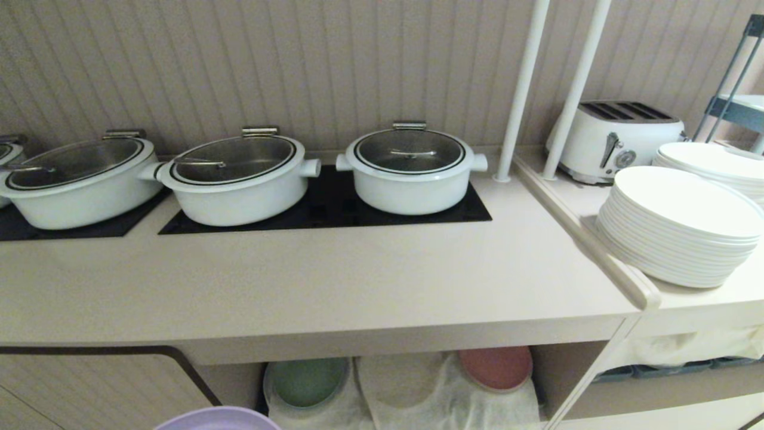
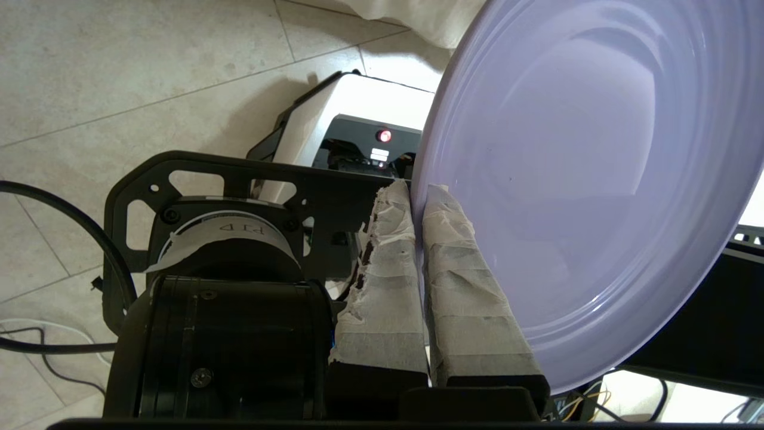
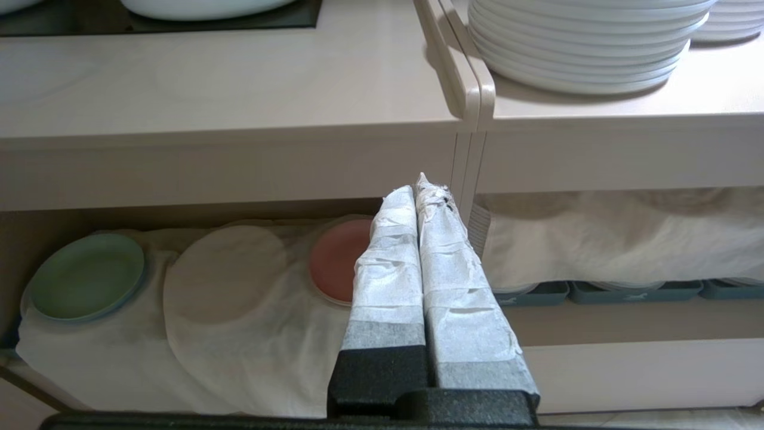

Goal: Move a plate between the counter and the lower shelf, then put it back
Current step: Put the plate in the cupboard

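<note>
Left gripper [image 2: 418,197] clamped on rim of round glossy lavender plate [image 2: 585,179], held in air below glossy beige surface [image 1: 310,280]. Right gripper [image 3: 418,191] closed, empty, facing cloth-draped lower shelf [image 3: 239,334] holding green plate [image 3: 86,275] and pink-red plate [image 3: 337,260].

Three white pots [image 1: 239,179], toaster [image 1: 621,140], stacked white plates [image 1: 680,224].

Three white pots [image 1: 410,169] with glass lids stand on the table [image 1: 310,280] (a fourth barely shows at the left edge). Two stacks of white plates [image 1: 680,227], one toaster [image 1: 621,138]. One lavender plate [image 2: 585,179], one green plate [image 1: 307,381], one pink-red plate [image 1: 496,367].
</note>
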### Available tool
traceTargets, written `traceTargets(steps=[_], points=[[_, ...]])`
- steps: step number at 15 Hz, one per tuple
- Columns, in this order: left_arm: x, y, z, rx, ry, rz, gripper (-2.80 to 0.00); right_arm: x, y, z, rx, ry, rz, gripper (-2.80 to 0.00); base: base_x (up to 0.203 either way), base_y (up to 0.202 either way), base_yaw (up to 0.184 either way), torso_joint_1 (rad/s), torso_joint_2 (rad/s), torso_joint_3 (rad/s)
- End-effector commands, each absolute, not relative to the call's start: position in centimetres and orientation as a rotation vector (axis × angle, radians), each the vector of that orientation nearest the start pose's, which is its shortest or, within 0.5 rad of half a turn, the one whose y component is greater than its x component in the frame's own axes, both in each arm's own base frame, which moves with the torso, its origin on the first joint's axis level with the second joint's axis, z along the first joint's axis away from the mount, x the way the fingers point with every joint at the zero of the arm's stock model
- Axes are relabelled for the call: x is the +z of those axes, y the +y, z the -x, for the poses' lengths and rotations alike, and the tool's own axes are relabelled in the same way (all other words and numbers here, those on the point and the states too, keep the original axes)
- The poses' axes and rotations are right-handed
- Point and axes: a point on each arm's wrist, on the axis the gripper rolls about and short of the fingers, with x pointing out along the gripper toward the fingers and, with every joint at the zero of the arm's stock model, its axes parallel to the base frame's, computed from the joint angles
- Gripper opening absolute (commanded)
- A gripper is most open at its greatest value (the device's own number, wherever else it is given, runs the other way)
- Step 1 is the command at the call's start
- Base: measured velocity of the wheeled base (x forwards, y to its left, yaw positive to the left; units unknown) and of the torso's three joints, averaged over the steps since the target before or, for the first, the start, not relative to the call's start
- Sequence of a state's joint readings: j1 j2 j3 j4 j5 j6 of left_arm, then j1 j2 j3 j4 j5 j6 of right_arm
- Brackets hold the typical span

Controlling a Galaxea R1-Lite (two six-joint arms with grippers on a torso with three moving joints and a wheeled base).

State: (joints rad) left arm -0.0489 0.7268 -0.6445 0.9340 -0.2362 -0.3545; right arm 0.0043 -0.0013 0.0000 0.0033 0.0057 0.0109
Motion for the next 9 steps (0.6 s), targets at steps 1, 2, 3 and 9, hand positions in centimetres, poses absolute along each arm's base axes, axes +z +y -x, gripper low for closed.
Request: traceTargets(steps=[1, 2, 3, 9], points=[[17.33, -0.58, -0.94, -0.076, 1.060, 0.420, -2.80, 7.52, 0.00, 2.28, 0.012, 0.003, -0.011, -2.80, 0.000, 0.000, 0.000, -0.158, 0.31, 0.162], [17.33, -0.58, -0.94, -0.076, 1.060, 0.420, -2.80, 7.52, 0.00, 2.28, 0.011, 0.003, -0.011, -2.80, 0.000, 0.000, 0.000, -0.151, 0.32, 0.163], [17.29, -0.58, -0.93, -0.077, 1.062, 0.421, -2.80, 7.52, 0.00, 2.28, 0.011, 0.003, -0.011, -2.80, 0.000, 0.000, 0.000, -0.144, 0.32, 0.163], [17.29, -0.58, -0.96, -0.078, 1.064, 0.422, -2.80, 7.52, 0.00, 2.28, 0.010, 0.003, -0.017, -2.80, 0.000, 0.000, 0.000, -0.151, 0.33, 0.179]])
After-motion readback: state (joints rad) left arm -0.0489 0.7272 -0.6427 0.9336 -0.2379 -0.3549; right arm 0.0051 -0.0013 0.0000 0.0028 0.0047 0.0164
